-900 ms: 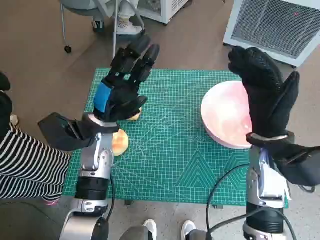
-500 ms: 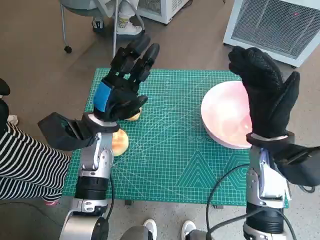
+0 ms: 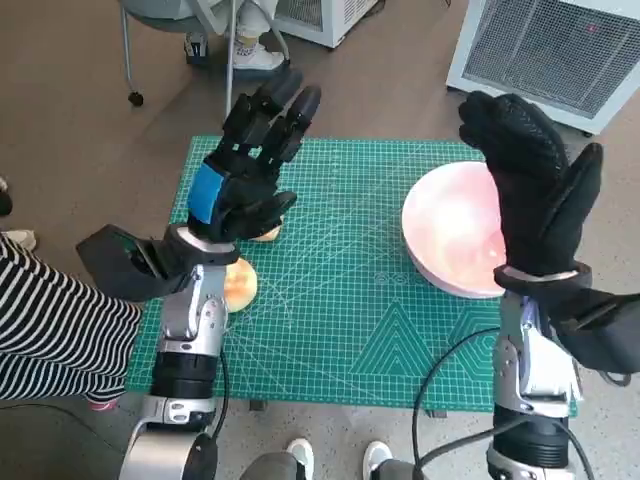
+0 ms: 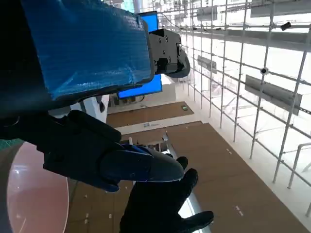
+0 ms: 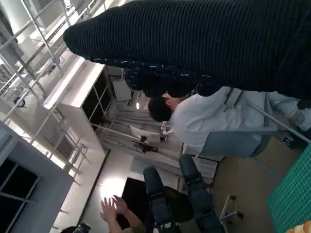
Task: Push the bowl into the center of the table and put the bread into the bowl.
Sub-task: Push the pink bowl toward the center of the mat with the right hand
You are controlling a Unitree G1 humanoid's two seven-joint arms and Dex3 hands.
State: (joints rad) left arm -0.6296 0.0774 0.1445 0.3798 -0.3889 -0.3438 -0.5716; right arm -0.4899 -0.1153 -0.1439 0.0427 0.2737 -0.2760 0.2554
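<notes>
Head view: we see the pale pink round bowl [image 3: 450,230] resting at the right edge of the table [image 3: 340,320], which is covered by a green gridded cutting mat. Our right hand [image 3: 535,195], in its black knitted glove, is raised beside and partly over the bowl, flat and holding nothing. Our left hand [image 3: 250,160], black with blue tape on its back, hovers above the mat's left side, its fingers apart and empty. Two golden-brown bread rolls lie beneath it: one bread roll [image 3: 240,284] beside the forearm, another roll [image 3: 268,232] mostly hidden under the palm. We judge the first step, pushing the bowl, not yet done; the next move calls for the right hand to come down against the bowl's outer rim and sweep it toward the mat's middle. The glove covers the bowl's right rim, but they do not touch.
</notes>
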